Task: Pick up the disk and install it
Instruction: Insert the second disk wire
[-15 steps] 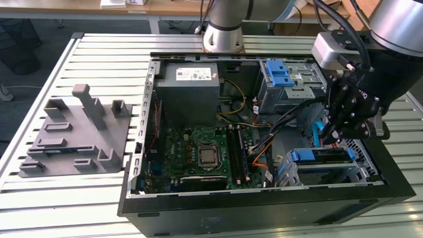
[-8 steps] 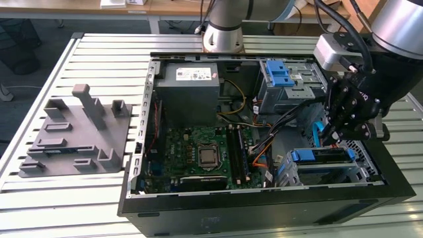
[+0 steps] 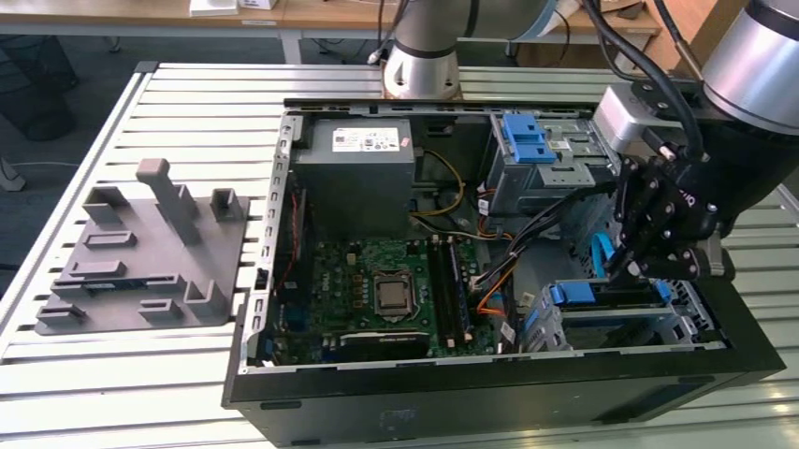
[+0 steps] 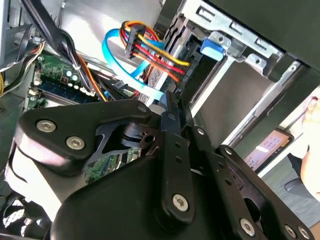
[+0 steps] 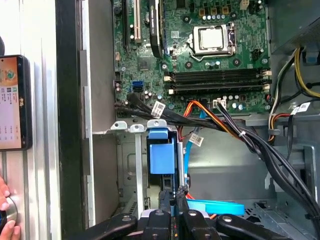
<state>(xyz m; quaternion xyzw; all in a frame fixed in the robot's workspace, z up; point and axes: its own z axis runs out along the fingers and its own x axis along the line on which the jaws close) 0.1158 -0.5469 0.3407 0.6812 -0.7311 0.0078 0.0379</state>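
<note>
The disk sits slotted in the metal drive bay (image 3: 675, 313) at the case's front corner, on the exterior view's right. Of the disk, the blue bracket end (image 3: 585, 294) (image 5: 161, 155) (image 4: 210, 46) is what shows; its silver body is hidden inside the bay. My gripper (image 3: 631, 271) (image 5: 173, 197) (image 4: 172, 102) hangs just above the bay, close to the blue bracket. Its two thin fingers are nearly shut, most likely on something thin between them. A light blue flat cable (image 5: 215, 206) runs beside the fingertips.
The open computer case (image 3: 500, 393) holds a motherboard (image 3: 387, 290), a grey power-supply box (image 3: 358, 154), cable bundles (image 5: 235, 135) and an upper cage with blue carriers (image 3: 525, 140). A grey fixture plate (image 3: 138, 253) lies on the exterior view's left. A hand (image 5: 5, 215) and phone (image 5: 12, 102) are beside the case.
</note>
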